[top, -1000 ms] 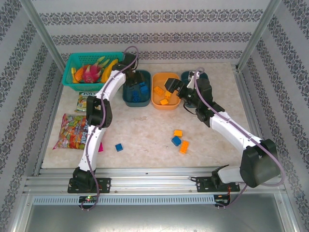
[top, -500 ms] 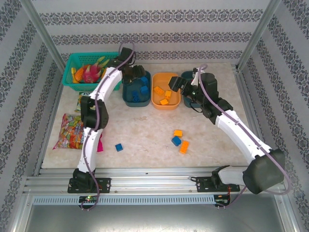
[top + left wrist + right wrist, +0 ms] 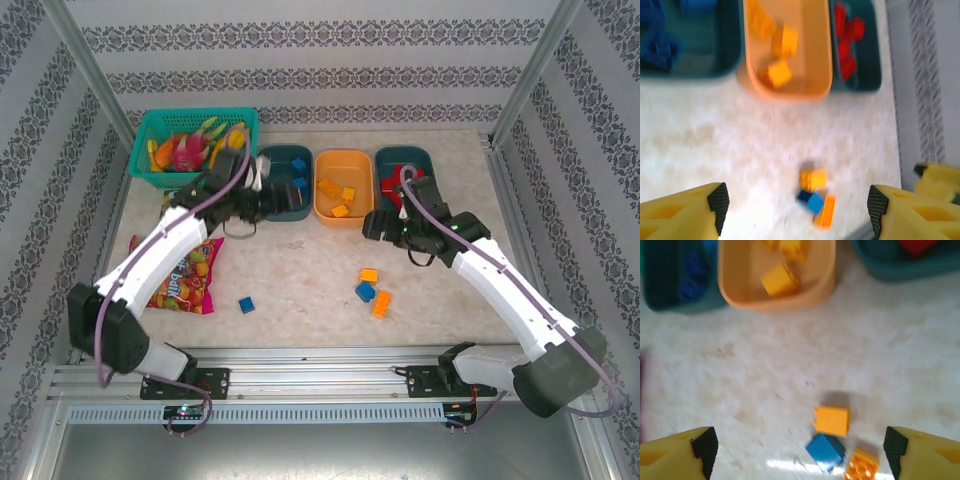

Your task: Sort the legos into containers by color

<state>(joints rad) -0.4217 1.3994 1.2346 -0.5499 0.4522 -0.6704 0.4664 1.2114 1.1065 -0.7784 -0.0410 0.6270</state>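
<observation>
Left pincer: the left gripper (image 3: 262,203) (image 3: 795,212) stands wide and empty; its blocky yellow fingers (image 3: 680,212) carry black textured pads; it touches nothing and hangs over the near wall of the left dark teal plastic tub (image 3: 303,212).
Right pincer: the right gripper (image 3: 372,226) (image 3: 800,452) is also spread wide, with nothing between its yellow fingers (image 3: 927,450); it hangs above bare worktop just in front of the tubs.
Tubs: three shallow, smooth, round-cornered tubs stand side by side along the far edge of the cream marbled worktop (image 3: 300,260); the left one holds blue bricks (image 3: 297,166); the middle orange plastic tub (image 3: 343,220) (image 3: 775,302) holds orange-yellow bricks (image 3: 338,190); the right dark teal plastic tub (image 3: 426,156) holds red bricks (image 3: 402,178).
Loose legos: a square orange-yellow brick (image 3: 369,275) (image 3: 831,420), a blue studded brick (image 3: 365,292) (image 3: 825,450) and a long orange brick (image 3: 381,304) (image 3: 862,466) lie clustered right of the middle, toward the near edge; the blue one touches the other two.
Stray: a small blue cube brick (image 3: 246,304) lies alone toward the near edge, left of the middle.
</observation>
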